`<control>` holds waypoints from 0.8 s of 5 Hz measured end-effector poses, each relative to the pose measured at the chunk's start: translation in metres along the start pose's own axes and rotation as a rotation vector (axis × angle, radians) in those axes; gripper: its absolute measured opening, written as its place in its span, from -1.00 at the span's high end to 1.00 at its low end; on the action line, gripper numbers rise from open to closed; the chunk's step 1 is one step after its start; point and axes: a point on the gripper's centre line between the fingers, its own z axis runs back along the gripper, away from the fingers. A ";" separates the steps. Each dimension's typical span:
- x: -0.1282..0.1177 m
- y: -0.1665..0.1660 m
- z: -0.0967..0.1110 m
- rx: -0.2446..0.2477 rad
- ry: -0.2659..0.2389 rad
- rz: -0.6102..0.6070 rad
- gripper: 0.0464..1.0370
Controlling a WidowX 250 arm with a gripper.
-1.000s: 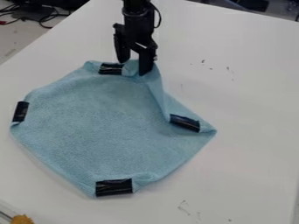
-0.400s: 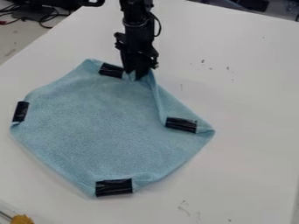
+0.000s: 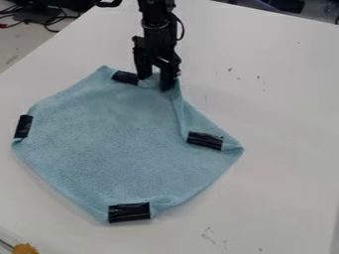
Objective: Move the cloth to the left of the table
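At the near left, partly seen: one orange tuft [image 3: 25, 249]. Next: one blue cloth [image 3: 106, 149] on the table [image 3: 285, 124], a wide stretch between it and the right edge; black strips [image 3: 129, 212], four. At the cloth's far rim: my gripper [image 3: 155, 83], one, jaws spread, tips down at the fabric. Beyond: broad room toward the far edge.

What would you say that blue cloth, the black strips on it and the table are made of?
The blue cloth looks like microfibre or thin towelling: matt, faintly fuzzy, with soft folds. The black strips look like plastic tape, going by their shiny, wrinkled surface. The table has a smooth white top, possibly laminate or painted board.
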 end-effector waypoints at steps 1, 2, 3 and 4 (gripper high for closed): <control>0.012 0.006 0.005 0.016 -0.004 -0.030 -0.95; 0.030 0.006 0.002 0.026 -0.003 -0.080 -0.94; 0.049 0.009 0.000 0.036 -0.023 -0.106 -0.94; 0.067 0.006 -0.005 0.024 -0.041 -0.133 -0.94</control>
